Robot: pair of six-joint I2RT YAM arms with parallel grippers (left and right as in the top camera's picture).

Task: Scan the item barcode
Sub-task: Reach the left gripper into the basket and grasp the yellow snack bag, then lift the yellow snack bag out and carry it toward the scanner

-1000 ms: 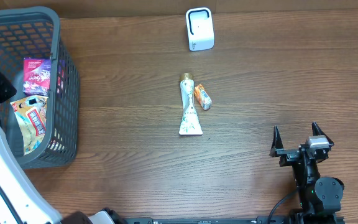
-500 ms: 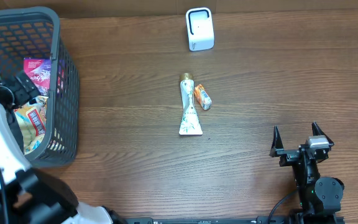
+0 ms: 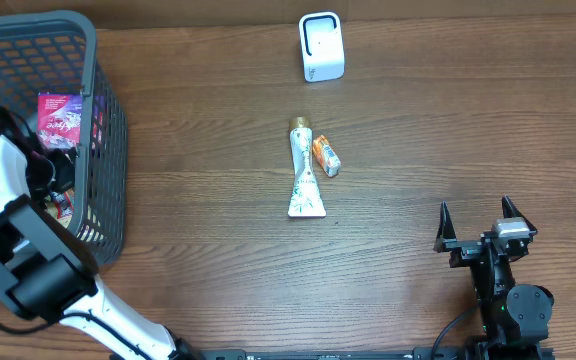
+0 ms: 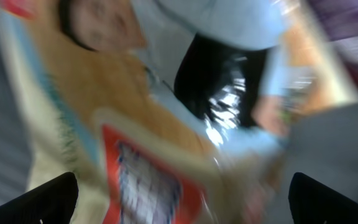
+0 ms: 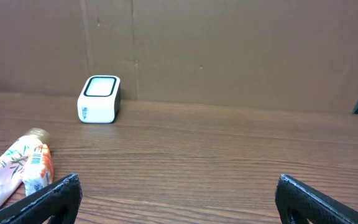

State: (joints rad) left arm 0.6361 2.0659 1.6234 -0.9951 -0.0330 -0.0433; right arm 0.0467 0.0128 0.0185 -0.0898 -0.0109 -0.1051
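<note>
Orange packet (image 4: pixel 135 143) is lying in grey basket (image 3: pixel 108 130), directly under left claw (image 4: pixel 185 208), which is hovering released, grasping nothing. Well apart, right claw (image 5: pixel 179 199) is sitting released over the desk (image 3: pixel 418 130).

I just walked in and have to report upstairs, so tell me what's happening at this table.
The left gripper is down inside the grey basket at the left end of the table, jaws open over an orange-and-red packet. The wrist view is blurred, but nothing looks gripped. The right gripper sits open and empty at the front right. A tube and a small orange box lie side by side mid-table, away from the white scanner.
</note>
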